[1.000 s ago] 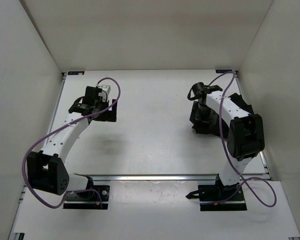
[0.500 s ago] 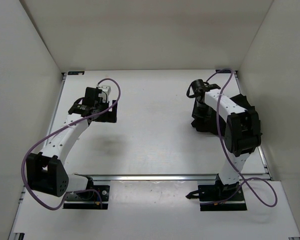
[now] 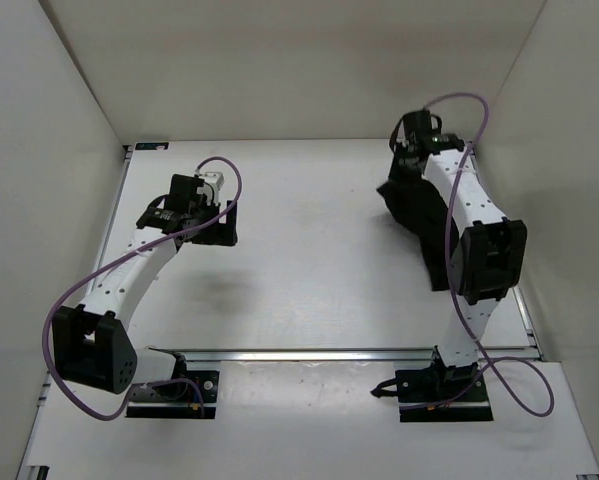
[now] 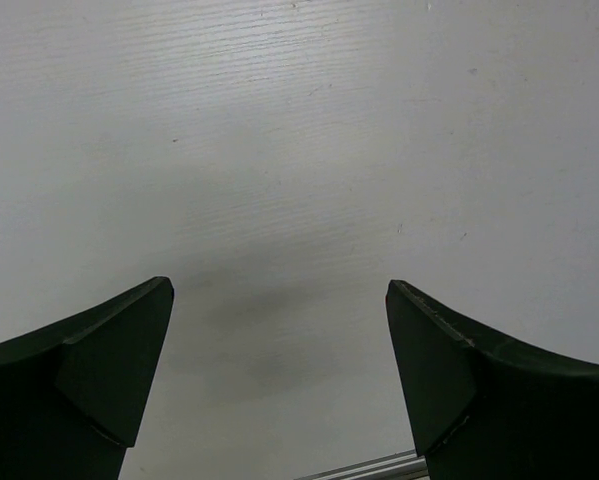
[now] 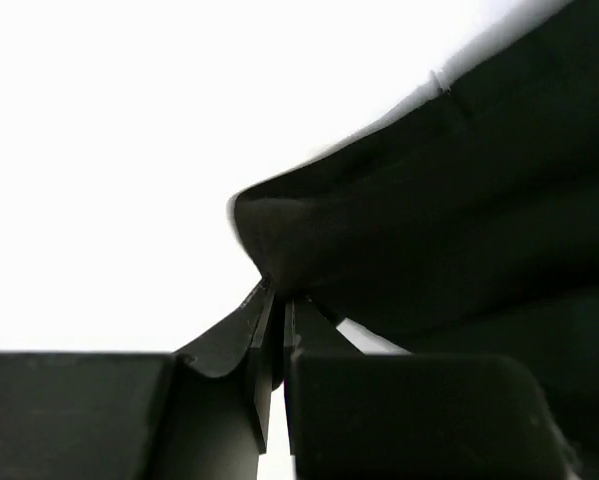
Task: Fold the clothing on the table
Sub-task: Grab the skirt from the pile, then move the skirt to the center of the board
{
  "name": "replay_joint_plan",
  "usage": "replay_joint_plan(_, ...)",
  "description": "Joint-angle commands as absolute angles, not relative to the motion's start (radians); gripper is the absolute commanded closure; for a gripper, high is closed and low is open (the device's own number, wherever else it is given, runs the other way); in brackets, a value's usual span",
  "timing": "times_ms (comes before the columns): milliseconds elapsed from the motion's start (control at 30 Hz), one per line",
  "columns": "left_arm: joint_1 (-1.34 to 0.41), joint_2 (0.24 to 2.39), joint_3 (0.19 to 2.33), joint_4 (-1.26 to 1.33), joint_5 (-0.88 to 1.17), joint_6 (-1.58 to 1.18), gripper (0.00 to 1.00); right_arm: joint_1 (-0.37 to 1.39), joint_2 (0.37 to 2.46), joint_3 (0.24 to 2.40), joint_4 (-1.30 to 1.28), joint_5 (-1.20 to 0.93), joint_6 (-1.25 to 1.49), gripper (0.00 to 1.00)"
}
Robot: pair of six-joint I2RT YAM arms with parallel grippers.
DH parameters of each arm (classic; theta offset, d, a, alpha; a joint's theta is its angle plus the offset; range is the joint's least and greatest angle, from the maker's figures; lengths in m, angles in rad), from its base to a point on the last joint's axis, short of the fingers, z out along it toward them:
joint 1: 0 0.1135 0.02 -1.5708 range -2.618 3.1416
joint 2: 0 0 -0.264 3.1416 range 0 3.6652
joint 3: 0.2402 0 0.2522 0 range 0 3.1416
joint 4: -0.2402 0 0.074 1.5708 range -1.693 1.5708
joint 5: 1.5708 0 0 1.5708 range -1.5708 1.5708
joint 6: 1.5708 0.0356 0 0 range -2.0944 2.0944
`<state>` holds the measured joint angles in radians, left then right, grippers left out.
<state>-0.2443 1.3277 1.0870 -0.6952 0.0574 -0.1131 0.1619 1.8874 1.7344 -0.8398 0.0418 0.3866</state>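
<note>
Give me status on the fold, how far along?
Early. Done: the right gripper is shut on an edge of the clothing, at the far right of the table. In hand: that pinched edge, the rest of the fabric trailing toward the near side. Remaining: no fold shows yet; the left gripper is open over bare table.

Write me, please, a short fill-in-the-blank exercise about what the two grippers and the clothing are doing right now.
The right gripper is ____ on an edge of the clothing.
The left gripper hangs ____ above the table, holding nothing.
The clothing is ____ in colour.
In the top view, the clothing lies on the table's ____ side.
Missing words: shut, open, black, right.
</note>
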Motion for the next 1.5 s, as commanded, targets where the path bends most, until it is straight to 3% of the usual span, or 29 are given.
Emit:
replay_joint_plan(0,-0.247,1.281,1.120,-0.680,0.083,-0.126,0.01,0.250,1.940,2.114,-0.796,-0.154,0.272,1.00)
replay_joint_plan(100,-0.232,1.269,1.138,-0.684,0.071,-0.132,0.01,0.355,2.005,2.516,-0.870,-0.164,0.210,0.99)
replay_joint_plan(200,-0.224,1.250,1.150,-0.686,0.084,-0.140,0.02,0.405,1.946,2.596,-0.823,-0.172,0.213,1.00)
replay_joint_plan(233,-0.216,1.244,1.146,-0.687,0.093,-0.153,0.02,0.406,1.910,2.548,-0.801,-0.151,0.212,0.99)
replay_joint_plan(433,-0.216,1.200,1.140,-0.680,0.140,-0.181,0.01,0.258,1.502,1.572,-0.450,-0.233,0.302,1.00)
replay_joint_plan(567,-0.218,1.183,1.106,-0.667,0.181,-0.198,0.01,0.187,1.373,1.209,-0.353,-0.196,0.269,1.00)
replay_joint_plan(633,-0.233,1.184,1.076,-0.658,0.189,-0.215,0.01,0.158,1.362,1.041,-0.293,-0.276,0.271,1.00)
replay_joint_plan(900,-0.284,1.152,0.965,-0.632,0.258,-0.270,0.01,0.206,1.339,0.764,-0.187,-0.298,0.334,1.00)
replay_joint_plan(1133,-0.472,1.215,0.850,-0.471,0.369,-0.396,0.02,0.164,1.296,0.801,-0.286,-0.232,0.327,0.99)
replay_joint_plan(1200,-0.515,1.248,0.844,-0.436,0.374,-0.416,0.06,0.152,1.302,0.845,-0.383,-0.154,0.279,0.92)
replay_joint_plan(1300,-0.587,1.291,0.835,-0.423,0.338,-0.416,0.09,0.089,1.304,0.871,-0.483,-0.138,0.204,0.55)
replay_joint_plan(1333,-0.588,1.307,0.831,-0.426,0.334,-0.416,0.12,0.083,1.287,0.877,-0.495,-0.140,0.195,0.50)
replay_joint_plan(1400,-0.581,1.324,0.827,-0.460,0.302,-0.413,0.17,0.071,1.266,0.908,-0.476,-0.178,0.170,0.29)
replay_joint_plan(1467,-0.566,1.330,0.813,-0.482,0.243,-0.408,0.30,0.099,1.261,0.940,-0.440,-0.181,0.166,0.16)
